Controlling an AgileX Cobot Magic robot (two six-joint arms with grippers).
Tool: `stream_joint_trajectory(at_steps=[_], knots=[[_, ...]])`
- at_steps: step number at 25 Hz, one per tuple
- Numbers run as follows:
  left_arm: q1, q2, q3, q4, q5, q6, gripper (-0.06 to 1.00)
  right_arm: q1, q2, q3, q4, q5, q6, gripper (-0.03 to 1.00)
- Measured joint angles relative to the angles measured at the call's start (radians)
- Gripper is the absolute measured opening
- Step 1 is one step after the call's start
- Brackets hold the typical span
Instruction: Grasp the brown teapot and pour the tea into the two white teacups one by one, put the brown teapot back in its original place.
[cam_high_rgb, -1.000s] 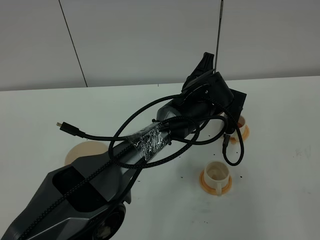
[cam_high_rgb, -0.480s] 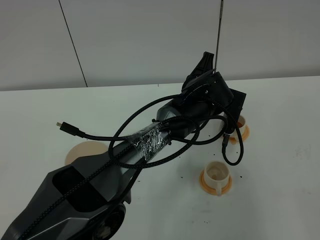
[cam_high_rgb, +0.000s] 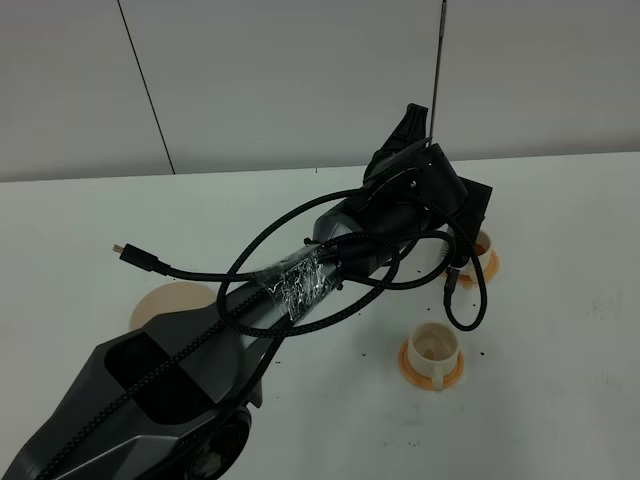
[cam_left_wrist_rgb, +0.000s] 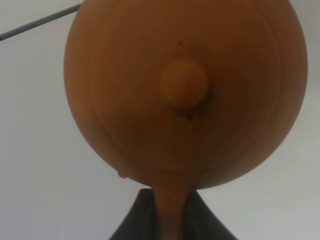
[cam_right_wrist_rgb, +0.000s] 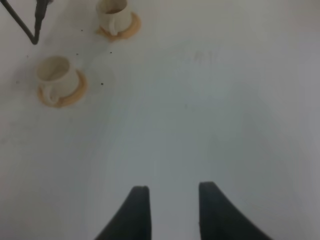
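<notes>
The brown teapot (cam_left_wrist_rgb: 180, 90) fills the left wrist view, lid knob (cam_left_wrist_rgb: 184, 82) facing the camera. My left gripper (cam_left_wrist_rgb: 170, 200) is shut on its handle. In the exterior high view the left arm (cam_high_rgb: 300, 285) stretches to the far white teacup (cam_high_rgb: 484, 246) and hides the teapot. The near white teacup (cam_high_rgb: 433, 347) stands on its orange saucer (cam_high_rgb: 452, 375), apart from the arm. Both cups (cam_right_wrist_rgb: 54, 74) (cam_right_wrist_rgb: 113, 14) also show in the right wrist view, far from my right gripper (cam_right_wrist_rgb: 172, 210), which is open over bare table. The beige coaster (cam_high_rgb: 172, 299) lies bare at the left.
Black cables (cam_high_rgb: 470, 310) loop off the left wrist and hang between the two cups. Small dark specks (cam_high_rgb: 370, 352) dot the white table (cam_high_rgb: 560, 400) around the cups. A grey wall (cam_high_rgb: 300, 80) closes the back edge.
</notes>
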Motion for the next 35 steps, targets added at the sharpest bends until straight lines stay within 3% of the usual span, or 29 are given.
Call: stream_joint_trajectory(at_steps=[35], knots=[[-0.02,0.0,0.0,0.042,-0.009,-0.034,0.16,0.0,0.0,0.0,0.0,0.0,0.0,0.24]])
